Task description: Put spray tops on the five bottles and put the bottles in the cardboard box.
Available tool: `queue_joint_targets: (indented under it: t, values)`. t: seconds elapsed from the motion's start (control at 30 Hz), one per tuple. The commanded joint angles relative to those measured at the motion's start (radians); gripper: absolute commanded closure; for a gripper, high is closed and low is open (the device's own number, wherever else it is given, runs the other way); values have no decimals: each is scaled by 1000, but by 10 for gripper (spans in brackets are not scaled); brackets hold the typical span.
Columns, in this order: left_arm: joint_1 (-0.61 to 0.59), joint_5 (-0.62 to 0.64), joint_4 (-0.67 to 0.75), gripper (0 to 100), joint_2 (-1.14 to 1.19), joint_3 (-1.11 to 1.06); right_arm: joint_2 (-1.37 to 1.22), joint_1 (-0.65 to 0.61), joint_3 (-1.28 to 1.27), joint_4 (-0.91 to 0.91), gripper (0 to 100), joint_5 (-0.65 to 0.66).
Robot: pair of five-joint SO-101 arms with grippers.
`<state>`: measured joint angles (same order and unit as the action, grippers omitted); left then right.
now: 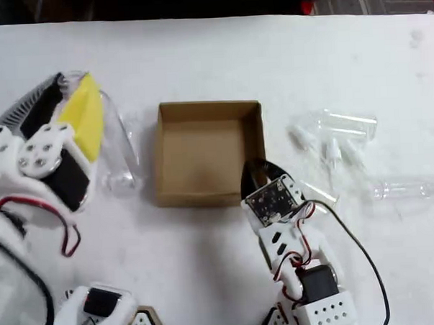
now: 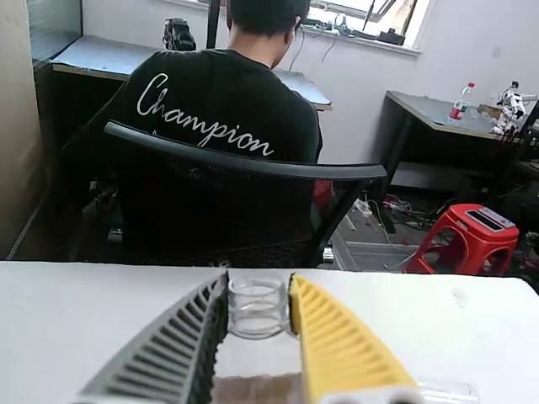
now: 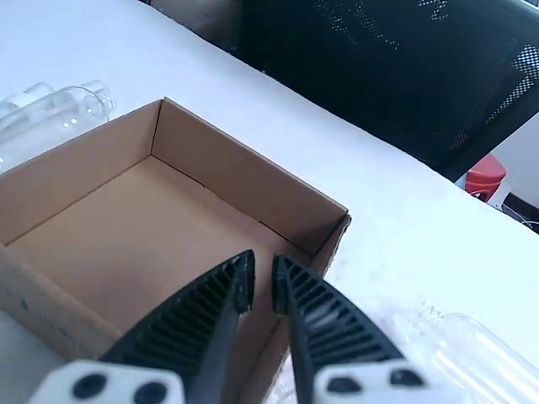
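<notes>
Checking for print first, Ana: the cardboard box (image 1: pixel 209 152) is plain brown. The right wrist view catches a few faint marks on its outer wall, too small to read. How's the left arm sitting?

Raised, Ben, off to the left of the box, its forearm angled toward the box's far side. The left claw (image 2: pixel 258 286) has one grey finger and one yellow finger (image 2: pixel 337 345), and they're pinched tight on the round end of a clear bottle (image 2: pixel 257 311). Its own wrist view gives that grip head-on. From above, a long clear shape (image 1: pixel 121 156) runs beside the yellow finger, just left of the box, and I can't tell if it's the gripped one. And the right arm?

It stands at the box's near side, wires looping off its back. The right claw (image 3: pixel 263 282) is black and hangs over the box's near right corner. Its fingers are parted by a thin slit with nothing between them. Its wrist view looks down onto the box's bare brown floor. Right of the box on the table (image 1: pixel 198 55), spray tops (image 1: pixel 332 152) cluster with clear bottles (image 1: pixel 348 122). A lone bottle (image 1: pixel 409 190) lies farther right, well apart from the box.
</notes>
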<state>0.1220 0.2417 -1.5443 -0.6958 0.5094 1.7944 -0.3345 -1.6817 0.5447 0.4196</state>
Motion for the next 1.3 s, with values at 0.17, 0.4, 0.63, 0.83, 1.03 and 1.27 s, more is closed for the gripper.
queue_joint_targets:
  t: [0.17, 0.4, 0.63, 0.83, 1.03, 1.27]
  values:
    - [13, -3, 470, 980, -268, -614, 5, 13, -9, -2, 971, 12]
    - [12, -3, 773, 980, -437, -956, 5, 22, -9, -4, 971, 12]
    - [15, -3, 1040, 980, -450, -1188, 5, 22, -9, -4, 971, 12]
    - [15, -9, 1278, 980, -450, -1347, 5, 24, -9, -4, 971, 12]
    - [16, -11, 1430, 980, -450, -1447, 5, 24, -9, -4, 971, 12]
    - [160, -186, 1471, 980, -412, -1453, 5, 24, -9, -4, 971, 12]
